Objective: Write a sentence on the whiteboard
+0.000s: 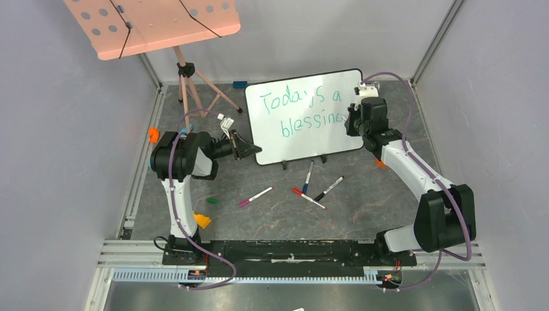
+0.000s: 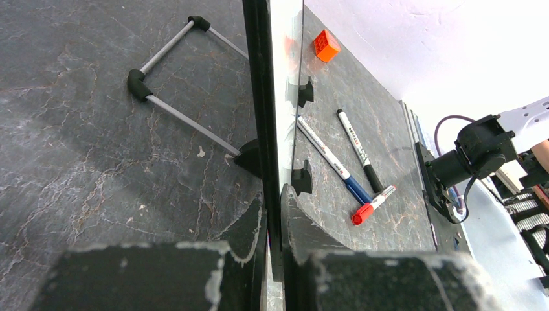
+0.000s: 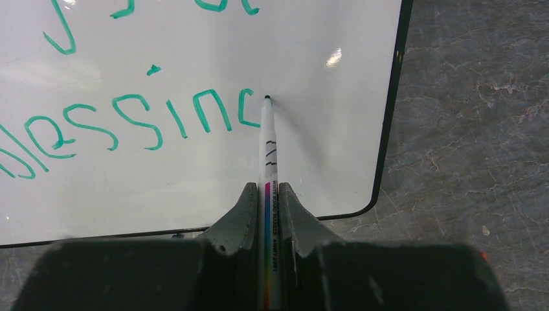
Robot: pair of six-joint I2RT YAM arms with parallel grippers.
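The whiteboard [image 1: 304, 116] stands tilted at the back of the table, white with a thin black frame. On it runs the teal sentence [image 1: 301, 111] in two lines, "Today's a" over "blessin" and a part-drawn last letter. My left gripper [image 1: 249, 150] is shut on the whiteboard's lower left edge [image 2: 262, 97], which passes between the fingers [image 2: 249, 230]. My right gripper [image 1: 355, 115] is shut on a white marker [image 3: 267, 152]. The marker's tip touches the board at the top of the last curved stroke [image 3: 245, 107], beside the word's end.
Several capped markers [image 1: 311, 188] lie on the dark table in front of the board. A pink perforated music-stand tray [image 1: 155, 23] on a tripod stands back left. Small orange [image 1: 153, 134] and green [image 1: 212, 200] caps lie left. Grey walls close in both sides.
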